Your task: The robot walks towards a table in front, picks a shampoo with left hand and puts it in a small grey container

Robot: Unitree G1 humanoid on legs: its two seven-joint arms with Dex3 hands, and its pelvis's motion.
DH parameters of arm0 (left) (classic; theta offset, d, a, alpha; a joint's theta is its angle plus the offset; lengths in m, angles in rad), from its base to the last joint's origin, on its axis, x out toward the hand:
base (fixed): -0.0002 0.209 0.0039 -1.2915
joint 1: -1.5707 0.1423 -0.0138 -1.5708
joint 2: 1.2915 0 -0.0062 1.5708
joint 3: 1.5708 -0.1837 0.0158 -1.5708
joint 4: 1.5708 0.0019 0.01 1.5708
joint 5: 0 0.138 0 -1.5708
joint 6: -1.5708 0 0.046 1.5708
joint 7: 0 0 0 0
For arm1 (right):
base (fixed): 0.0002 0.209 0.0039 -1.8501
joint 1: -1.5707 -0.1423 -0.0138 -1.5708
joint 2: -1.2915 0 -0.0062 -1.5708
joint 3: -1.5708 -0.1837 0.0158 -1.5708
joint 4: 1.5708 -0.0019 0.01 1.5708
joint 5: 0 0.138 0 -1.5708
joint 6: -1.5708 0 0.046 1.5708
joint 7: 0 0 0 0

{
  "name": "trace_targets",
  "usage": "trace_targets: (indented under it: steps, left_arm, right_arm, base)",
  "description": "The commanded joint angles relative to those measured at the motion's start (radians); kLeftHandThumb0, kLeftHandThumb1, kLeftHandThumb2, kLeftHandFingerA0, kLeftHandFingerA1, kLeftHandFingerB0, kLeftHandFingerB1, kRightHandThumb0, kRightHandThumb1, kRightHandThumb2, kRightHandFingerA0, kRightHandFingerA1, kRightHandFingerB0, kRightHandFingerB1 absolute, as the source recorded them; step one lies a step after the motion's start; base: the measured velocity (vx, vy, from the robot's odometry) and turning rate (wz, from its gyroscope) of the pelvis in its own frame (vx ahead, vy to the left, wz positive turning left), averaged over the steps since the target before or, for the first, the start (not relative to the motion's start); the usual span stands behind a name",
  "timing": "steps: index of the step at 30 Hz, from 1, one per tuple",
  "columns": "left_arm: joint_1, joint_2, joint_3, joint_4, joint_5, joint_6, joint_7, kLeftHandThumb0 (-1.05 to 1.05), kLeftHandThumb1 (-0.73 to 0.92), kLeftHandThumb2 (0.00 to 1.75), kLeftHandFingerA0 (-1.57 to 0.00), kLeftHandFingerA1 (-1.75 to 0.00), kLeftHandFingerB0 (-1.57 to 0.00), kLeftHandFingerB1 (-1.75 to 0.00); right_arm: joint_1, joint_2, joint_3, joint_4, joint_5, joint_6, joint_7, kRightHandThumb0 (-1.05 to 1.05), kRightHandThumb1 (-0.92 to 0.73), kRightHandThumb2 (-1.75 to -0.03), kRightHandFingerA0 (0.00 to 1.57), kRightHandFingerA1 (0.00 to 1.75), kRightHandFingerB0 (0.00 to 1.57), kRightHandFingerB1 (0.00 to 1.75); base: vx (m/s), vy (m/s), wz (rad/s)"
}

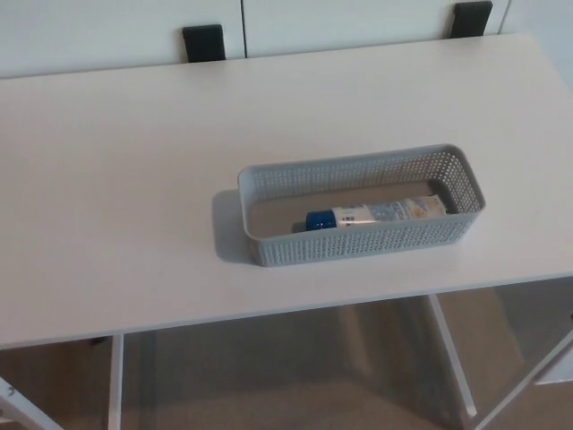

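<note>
A white shampoo tube with a blue cap (374,214) lies on its side inside the small grey perforated container (358,250), cap pointing left. The container stands on the white table (134,179), right of centre and close to the front edge. Neither of my hands shows in the head view.
Two black brackets (203,41) (471,17) sit against the white wall behind the table's far edge. The table's front edge runs across the lower picture, with white legs (450,358) and beige floor below it.
</note>
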Motion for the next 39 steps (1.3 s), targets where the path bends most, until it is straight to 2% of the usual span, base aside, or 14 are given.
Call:
trace_targets:
  steps: [1, 2, 3, 5, 6, 7, 9, 11, 13, 15, 20, 21, 31, 39]
  left_arm:
    - [-0.388, 0.006, -0.096, 0.645, 0.107, -0.028, 0.151, -0.41, 0.65, 0.6, -0.67, -0.57, -0.28, -0.33]
    - [-0.438, -0.011, -0.075, 0.714, 0.081, 0.007, 0.174, -0.39, 0.64, 0.58, -0.71, -0.61, -0.3, -0.33]
    - [-0.501, -0.035, -0.046, 0.792, 0.061, 0.039, 0.246, -0.44, 0.5, 0.85, -0.63, -0.74, -0.37, -0.54]
    - [-0.534, -0.04, -0.038, 0.841, 0.051, 0.042, 0.278, -0.44, 0.5, 0.85, -0.63, -0.74, -0.37, -0.54]
    - [-0.561, -0.058, -0.013, 0.869, 0.029, 0.064, 0.323, -0.4, 0.66, 0.59, -0.86, -0.8, -0.64, -0.59]
    - [-0.576, -0.066, -0.001, 0.899, 0.019, 0.061, 0.36, -0.4, 0.67, 0.6, -0.93, -0.81, -0.68, -0.56]
    - [-0.587, -0.081, -0.018, 0.953, 0.038, 0.029, 0.417, -0.4, 0.65, 0.59, -0.92, -0.75, -0.62, -0.5]
    - [-0.588, -0.101, -0.021, 0.999, 0.039, -0.017, 0.464, -0.37, 0.62, 0.58, -0.75, -0.66, -0.42, -0.38]
    - [-0.583, -0.104, -0.045, 1.026, 0.054, -0.068, 0.458, -0.34, 0.6, 0.58, -0.75, -0.7, -0.38, -0.36]
    - [-0.584, -0.093, -0.077, 1.032, 0.082, -0.094, 0.475, -0.39, 0.61, 0.59, -0.84, -0.77, -0.43, -0.37]
    - [-0.609, -0.062, -0.109, 1.075, 0.081, -0.119, 0.43, -0.39, 0.62, 0.57, -0.84, -0.78, -0.4, -0.35]
    - [-0.611, -0.057, -0.11, 1.093, 0.072, -0.132, 0.415, -0.38, 0.63, 0.59, -0.8, -0.71, -0.41, -0.36]
    - [-0.645, -0.061, -0.139, 1.167, 0.052, -0.181, 0.426, -0.36, 0.65, 0.59, -0.78, -0.78, -0.38, -0.35]
    - [-0.654, -0.06, -0.142, 1.185, 0.04, -0.19, 0.417, -0.37, 0.65, 0.59, -0.77, -0.77, -0.36, -0.35]
  right_arm:
    - [0.007, -0.019, 0.013, 0.009, -0.027, 0.032, -0.019, -0.31, -0.67, -0.59, 0.69, 0.49, 0.55, 0.41]
    - [0.008, -0.017, 0.02, 0.009, -0.033, 0.031, -0.015, -0.32, -0.68, -0.6, 0.66, 0.48, 0.53, 0.4]
    - [0.007, -0.016, 0.023, 0.009, -0.035, 0.032, -0.015, -0.32, -0.69, -0.59, 0.67, 0.47, 0.53, 0.4]
    - [0.005, -0.014, 0.025, 0.009, -0.035, 0.033, -0.015, -0.32, -0.69, -0.59, 0.67, 0.47, 0.53, 0.4]
    - [0.007, -0.011, 0.022, 0.009, -0.031, 0.026, -0.01, -0.33, -0.67, -0.59, 0.67, 0.48, 0.53, 0.41]
    - [0.011, -0.004, 0.021, 0.009, -0.028, 0.021, -0.011, -0.32, -0.66, -0.59, 0.66, 0.48, 0.52, 0.41]
    - [0.014, 0.0, 0.019, 0.008, -0.025, 0.021, -0.015, -0.32, -0.66, -0.59, 0.68, 0.48, 0.54, 0.41]
    - [0.009, 0.004, 0.016, 0.007, -0.021, 0.021, -0.018, -0.3, -0.65, -0.59, 0.68, 0.5, 0.54, 0.41]
    - [-0.009, 0.003, 0.008, 0.008, -0.013, 0.02, -0.016, -0.31, -0.66, -0.59, 0.69, 0.5, 0.55, 0.42]
    - [-0.014, -0.005, 0.015, 0.001, -0.019, 0.014, -0.014, -0.33, -0.7, -0.59, 0.67, 0.47, 0.53, 0.4]
    - [-0.036, -0.009, 0.013, -0.005, -0.017, 0.01, -0.013, -0.32, -0.68, -0.6, 0.67, 0.47, 0.52, 0.4]
    - [-0.04, -0.008, 0.021, -0.002, -0.025, 0.011, -0.018, -0.32, -0.68, -0.6, 0.66, 0.46, 0.52, 0.4]
    - [-0.047, -0.022, 0.024, -0.02, -0.022, -0.008, -0.002, -0.33, -0.68, -0.59, 0.69, 0.48, 0.54, 0.41]
    - [-0.05, -0.027, 0.025, -0.023, -0.026, -0.005, 0.004, -0.33, -0.67, -0.6, 0.64, 0.46, 0.51, 0.4]
  base:
    - [0.0, 0.0, 0.0]
    - [0.0, 0.0, 0.0]
    - [0.0, 0.0, 0.0]
    - [0.0, 0.0, 0.0]
    - [0.0, 0.0, 0.0]
    - [0.0, 0.0, 0.0]
    - [0.0, 0.0, 0.0]
    - [0.0, 0.0, 0.0]
    - [0.0, 0.0, 0.0]
    - [0.0, 0.0, 0.0]
    - [0.0, 0.0, 0.0]
    - [0.0, 0.0, 0.0]
    - [0.0, 0.0, 0.0]
    - [0.0, 0.0, 0.0]
